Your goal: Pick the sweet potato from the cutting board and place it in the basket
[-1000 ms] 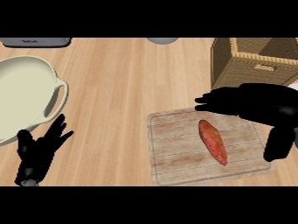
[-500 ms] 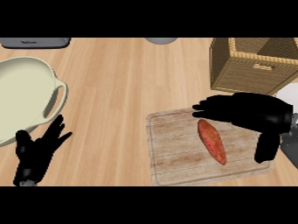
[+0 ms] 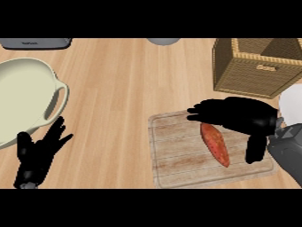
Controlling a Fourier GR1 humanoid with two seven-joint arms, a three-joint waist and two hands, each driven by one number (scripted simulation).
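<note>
One wooden table; wicker basket upper right. Cutting board carries sweet potato. Right hand spread over its top end, holding nothing. Left hand open, lower left.

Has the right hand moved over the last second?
Yes. The right hand has come toward the view's left and lower over the cutting board, closing on the sweet potato, farther below the basket.
</note>
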